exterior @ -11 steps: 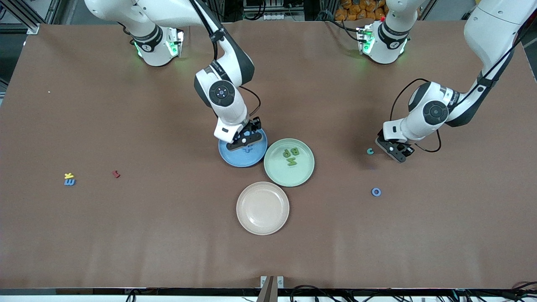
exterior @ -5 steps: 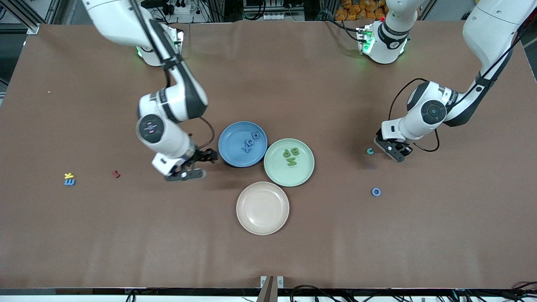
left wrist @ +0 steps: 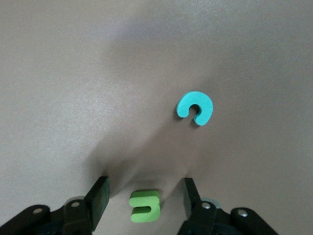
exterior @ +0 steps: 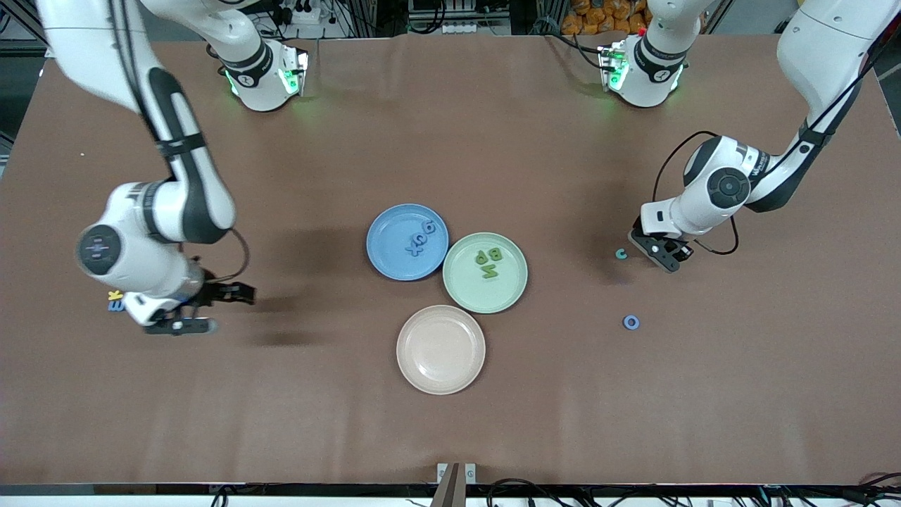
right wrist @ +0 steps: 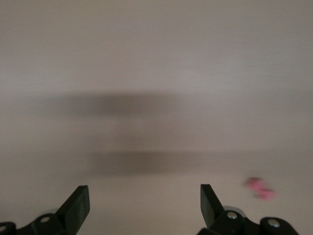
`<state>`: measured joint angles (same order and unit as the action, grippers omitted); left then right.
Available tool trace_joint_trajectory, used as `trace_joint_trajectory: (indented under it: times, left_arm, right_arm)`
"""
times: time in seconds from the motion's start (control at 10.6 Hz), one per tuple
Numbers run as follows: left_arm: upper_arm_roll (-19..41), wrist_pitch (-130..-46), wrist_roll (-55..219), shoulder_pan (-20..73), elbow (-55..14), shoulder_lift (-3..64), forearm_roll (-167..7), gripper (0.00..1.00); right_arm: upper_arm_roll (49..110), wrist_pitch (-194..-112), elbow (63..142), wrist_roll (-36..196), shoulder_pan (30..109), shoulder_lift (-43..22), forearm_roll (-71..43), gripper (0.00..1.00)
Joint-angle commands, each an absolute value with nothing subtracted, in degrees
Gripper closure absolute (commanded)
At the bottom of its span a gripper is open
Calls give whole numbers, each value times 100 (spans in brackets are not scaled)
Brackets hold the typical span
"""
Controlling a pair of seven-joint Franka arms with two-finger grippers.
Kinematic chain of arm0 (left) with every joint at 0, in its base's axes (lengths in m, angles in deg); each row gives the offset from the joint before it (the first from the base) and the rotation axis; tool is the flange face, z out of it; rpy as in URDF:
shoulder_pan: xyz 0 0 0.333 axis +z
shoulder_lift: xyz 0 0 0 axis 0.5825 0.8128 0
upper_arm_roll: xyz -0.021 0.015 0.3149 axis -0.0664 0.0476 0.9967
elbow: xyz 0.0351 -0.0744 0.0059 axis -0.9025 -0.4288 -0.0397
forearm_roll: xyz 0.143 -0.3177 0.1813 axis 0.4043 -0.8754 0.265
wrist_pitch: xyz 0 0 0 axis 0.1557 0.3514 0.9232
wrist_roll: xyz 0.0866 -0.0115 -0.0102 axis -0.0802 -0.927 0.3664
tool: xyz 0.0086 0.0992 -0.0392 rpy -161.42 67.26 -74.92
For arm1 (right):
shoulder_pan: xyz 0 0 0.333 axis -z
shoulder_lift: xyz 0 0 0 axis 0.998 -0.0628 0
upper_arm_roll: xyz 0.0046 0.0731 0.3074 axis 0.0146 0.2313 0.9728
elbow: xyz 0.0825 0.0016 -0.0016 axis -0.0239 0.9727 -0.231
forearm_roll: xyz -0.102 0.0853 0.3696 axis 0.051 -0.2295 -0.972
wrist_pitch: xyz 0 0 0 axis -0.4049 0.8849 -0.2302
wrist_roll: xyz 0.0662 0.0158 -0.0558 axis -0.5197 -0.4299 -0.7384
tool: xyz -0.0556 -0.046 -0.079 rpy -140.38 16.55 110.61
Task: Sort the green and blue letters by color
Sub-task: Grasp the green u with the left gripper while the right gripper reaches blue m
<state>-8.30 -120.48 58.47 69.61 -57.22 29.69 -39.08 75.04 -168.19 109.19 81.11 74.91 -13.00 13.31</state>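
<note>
1. Front view: three round plates are grouped at the middle of the brown paper-covered bench [exterior: 450, 436]. The round blue plate [exterior: 388, 248] carries small blue foam letters [exterior: 421, 237]; touching it, toward the left arm's end, the round pale green plate [exterior: 510, 285] carries small olive green foam letters [exterior: 490, 262]; the round beige plate [exterior: 440, 349], nearer the camera, is bare.
2. Front view: the right tool [exterior: 204, 310] is seen well above the bench toward the right arm's end, its fingers apart and nothing between them. Just beside that arm's wrist a yellow foam letter [exterior: 115, 295] and a blue foam letter [exterior: 115, 305] lie touching each other.
3. Front view: the left tool [exterior: 663, 254] is seen low over the bench toward the left arm's end, just beside a small teal C-shaped foam letter [exterior: 621, 254]. A blue ring-shaped foam letter [exterior: 631, 322] lies nearer the camera, well apart from it.
4. Left wrist view: the left tool's black fingers [left wrist: 100, 196] are held apart, with a bright green foam letter [left wrist: 145, 206] lying on the bench between them, untouched. The teal C-shaped letter [left wrist: 194, 108] lies apart from it.
5. Right wrist view: the right tool's fingers [right wrist: 78, 205] are spread wide over bare bench; a small pink-red blurred piece [right wrist: 260, 188] lies beside one finger.
</note>
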Motion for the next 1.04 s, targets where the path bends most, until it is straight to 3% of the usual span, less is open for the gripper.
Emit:
trace_joint_trajectory:
  times: [0.0, 0.09, 0.28, 0.47, 0.66, 0.95]
  left_arm:
    - [-867, -11928, 5967, 7008, -5865, 2701, -3764, 32]
    - [-867, -11928, 5967, 7017, -5865, 2701, -3764, 44]
    - [-867, -11928, 5967, 7017, -5857, 2710, -3764, 83]
    - [-867, -11928, 5967, 7017, -5857, 2727, -3764, 100]
    - [-945, -11928, 5967, 7017, -5796, 2684, -3764, 100]
    - [-1628, -11850, 6290, 7017, -5551, 2280, -3895, 100]
  right_arm:
    - [7651, -16835, 10827, 7865, 8575, -1463, 2171, 0]
    - [7669, -16878, 10765, 7821, 8874, -1516, 2410, 0]
    - [7669, -16993, 10563, 7183, 9349, -1700, 2413, 0]
    - [7687, -17020, 10405, 6618, 9737, -1814, 2395, 0]
    - [7861, -17046, 10107, 6179, 10158, -2129, 2386, 0]
    - [8003, -17072, 9737, 5773, 10415, -2535, 2378, 0]
